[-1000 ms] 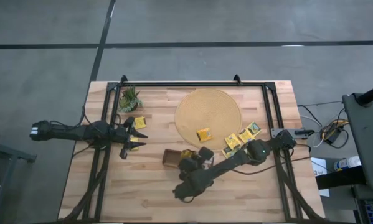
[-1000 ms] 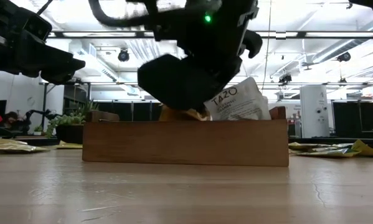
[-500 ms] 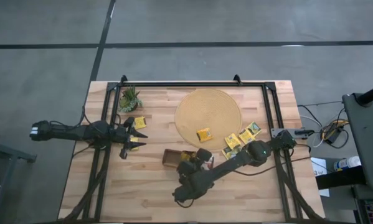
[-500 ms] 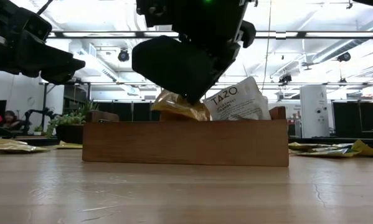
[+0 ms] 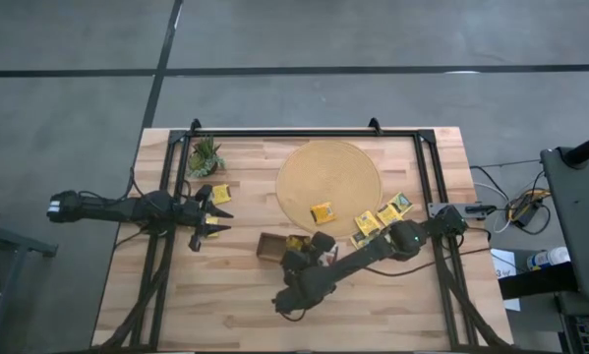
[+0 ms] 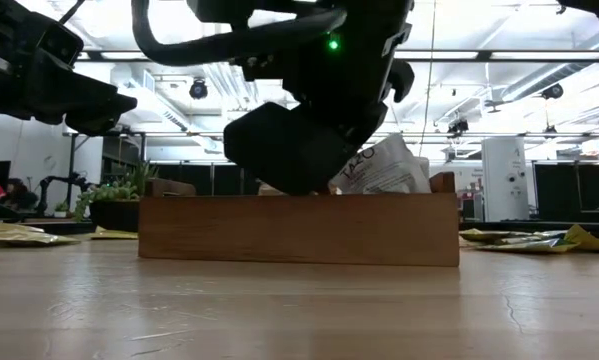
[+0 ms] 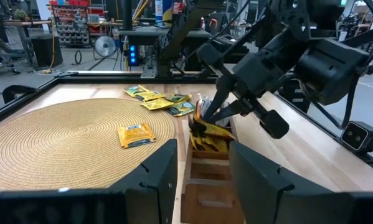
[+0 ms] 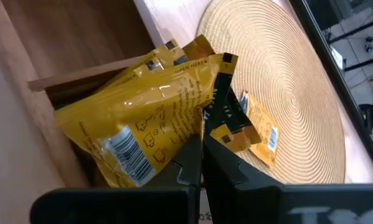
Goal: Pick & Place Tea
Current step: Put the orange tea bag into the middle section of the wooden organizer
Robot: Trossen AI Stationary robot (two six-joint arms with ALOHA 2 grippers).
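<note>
Yellow tea sachet [image 8: 149, 124] tilted in wooden tray [image 6: 299, 228], right gripper [image 8: 202, 163] jaws clenched on it, left gripper [image 7: 202, 177] released.

A dark gripper [image 6: 297, 150] dips into the top of a brown wooden tray [image 6: 299, 228] on the desk [image 6: 299, 310], beside a white sachet [image 6: 381, 168] (its printed lettering partly hidden) that leans above the tray's rim. Another dark arm [image 6: 49, 75] hangs at upper left, over a small green plant [image 6: 114, 195]. Flat yellow sachets [image 6: 539, 240] lie at far right.
</note>
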